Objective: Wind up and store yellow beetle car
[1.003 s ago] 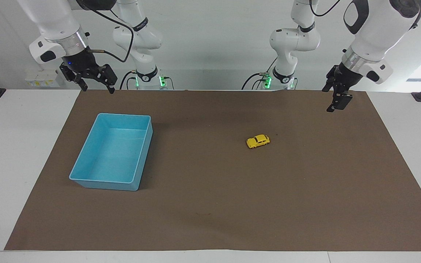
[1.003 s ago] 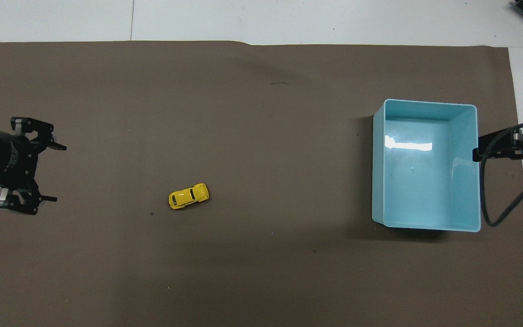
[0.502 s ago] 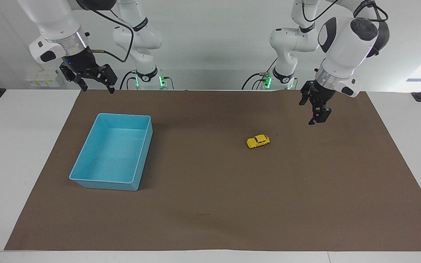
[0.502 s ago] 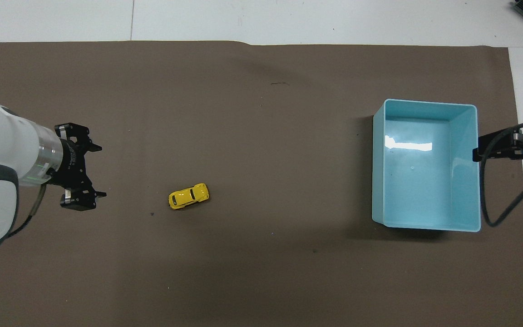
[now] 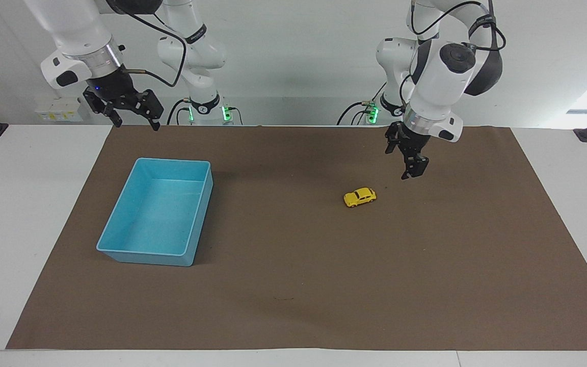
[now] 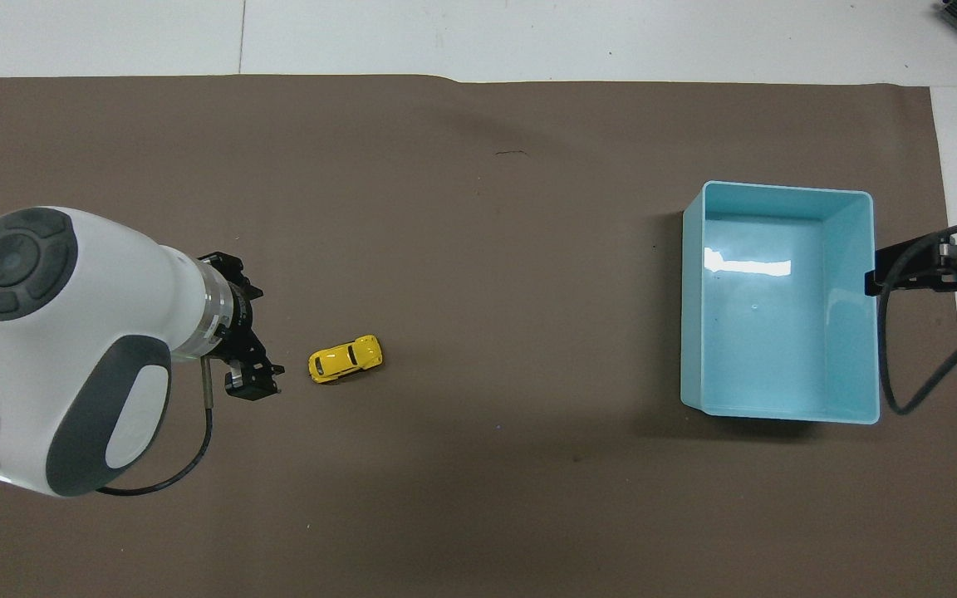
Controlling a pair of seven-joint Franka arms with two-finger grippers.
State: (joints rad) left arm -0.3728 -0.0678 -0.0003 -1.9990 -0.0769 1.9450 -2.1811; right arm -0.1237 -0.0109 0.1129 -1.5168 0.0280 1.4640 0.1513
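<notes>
The left gripper point(image 5: 409, 164) point(image 6: 261, 336) is hanging over the brown mat point(image 5: 298, 285) point(image 6: 445, 515), its fingers spread apart, just beside the glossy, rounded yellow beetle car point(image 5: 359, 197) point(image 6: 345, 358) on the bench. The right gripper point(image 5: 129, 113) is waiting, released, near the smooth blue bin point(image 5: 156, 216) point(image 6: 777, 307).

Bare brown mat point(image 5: 293, 285) is lying open all around the yellow beetle car point(image 5: 359, 197) | blue bin point(image 5: 157, 218) is standing well apart, toward the right arm's end | nothing is crowding the car.
</notes>
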